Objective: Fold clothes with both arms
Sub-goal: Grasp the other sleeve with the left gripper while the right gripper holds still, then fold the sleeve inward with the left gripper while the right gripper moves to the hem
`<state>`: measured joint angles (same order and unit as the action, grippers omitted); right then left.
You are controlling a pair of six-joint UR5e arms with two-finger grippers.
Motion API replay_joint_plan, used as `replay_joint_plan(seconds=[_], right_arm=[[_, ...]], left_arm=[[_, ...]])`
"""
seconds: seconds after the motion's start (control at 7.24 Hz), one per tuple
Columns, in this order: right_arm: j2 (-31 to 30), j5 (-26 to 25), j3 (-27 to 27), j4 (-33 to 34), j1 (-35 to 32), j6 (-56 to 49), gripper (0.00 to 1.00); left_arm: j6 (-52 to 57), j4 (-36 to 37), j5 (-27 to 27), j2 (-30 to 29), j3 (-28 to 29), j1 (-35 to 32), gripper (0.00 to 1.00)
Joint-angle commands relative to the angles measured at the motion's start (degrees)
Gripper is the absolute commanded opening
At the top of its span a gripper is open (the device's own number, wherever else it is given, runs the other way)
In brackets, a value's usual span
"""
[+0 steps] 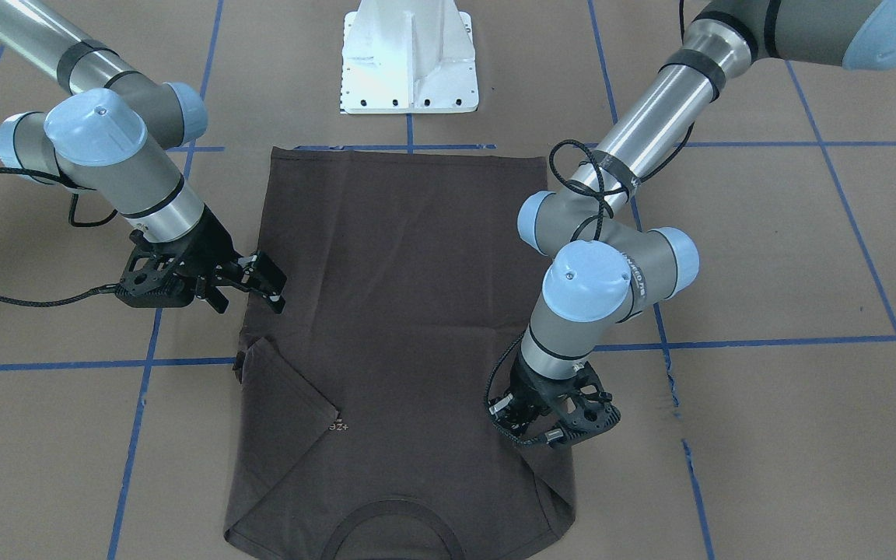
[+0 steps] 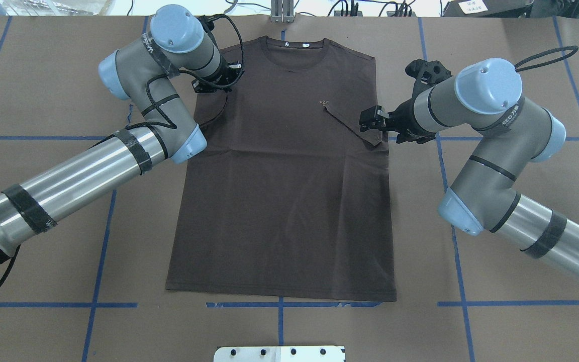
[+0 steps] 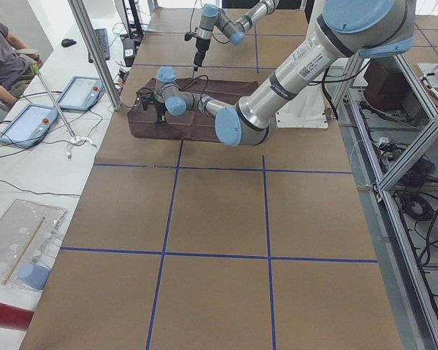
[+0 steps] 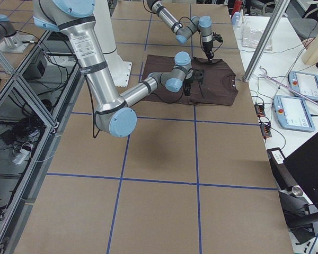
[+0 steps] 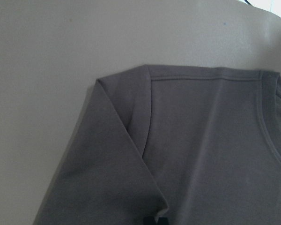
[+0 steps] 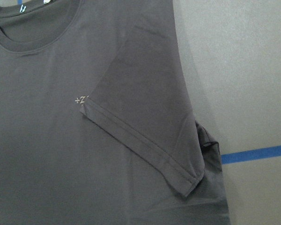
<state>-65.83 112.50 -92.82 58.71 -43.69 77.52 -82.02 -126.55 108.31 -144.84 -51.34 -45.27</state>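
Left hand (image 2: 216,80) sits at the far left shoulder of the T-shirt (image 2: 279,201), clenched on the cloth. The shirt lies flat mid-counter (image 2: 370,332), both sleeves (image 6: 145,136) folded inward. Right hand (image 2: 371,120) is released beside its right edge.

One T-shirt (image 2: 279,201), two arms (image 2: 68,186), two claws (image 2: 372,120)

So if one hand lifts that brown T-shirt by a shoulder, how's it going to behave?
Probably floppy: the T-shirt lies flat with soft wrinkles, so a lifted shoulder would likely drape and sag. The folded-in sleeve sits nearly flush, suggesting thin, light cloth. Pushed, it would probably bunch on the matte table rather than slide whole.
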Motion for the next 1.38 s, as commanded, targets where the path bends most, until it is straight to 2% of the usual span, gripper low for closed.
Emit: replay_joint_plan(seconds=[0.0,0.14,0.28,0.41,0.55,0.69,0.83,0.97,1.24], right_arm=[[0.08,0.00,-0.08,0.00,0.00,0.09,1.00],[0.43,-0.09,-0.08,0.00,0.27,0.44,1.00],[0.52,0.09,-1.12,0.00,0.44,0.53,1.00],[-0.69,0.00,-4.27,1.13,1.05,3.14,1.00],[-3.40,-0.17,-10.39,5.67,4.10,10.30,1.00],[-8.22,-4.35,-19.59,11.11,9.18,13.59,1.00],[-13.05,-13.96,-26.21,14.29,16.98,19.72,0.95],[-15.19,-17.98,-27.40,14.50,22.36,26.39,0.92],[-19.06,-30.35,-27.85,16.42,35.71,42.39,0.91]], left_arm=[[-0.42,-0.01,-0.03,0.09,-1.21,0.36,0.53],[-0.34,0.17,0.05,0.87,-4.18,0.70,0.73],[-1.03,1.21,0.32,2.36,-10.21,0.71,0.79],[-4.61,2.79,0.49,6.20,-18.10,1.32,0.80],[-5.25,4.46,0.58,11.55,-28.62,2.98,0.80],[-5.52,6.74,0.58,17.52,-38.65,4.04,0.80],[-5.43,6.93,1.89,21.93,-43.45,4.05,0.80],[-5.00,6.59,2.25,22.58,-43.84,4.05,0.80],[-4.82,6.23,2.17,22.68,-43.76,4.14,0.80]])
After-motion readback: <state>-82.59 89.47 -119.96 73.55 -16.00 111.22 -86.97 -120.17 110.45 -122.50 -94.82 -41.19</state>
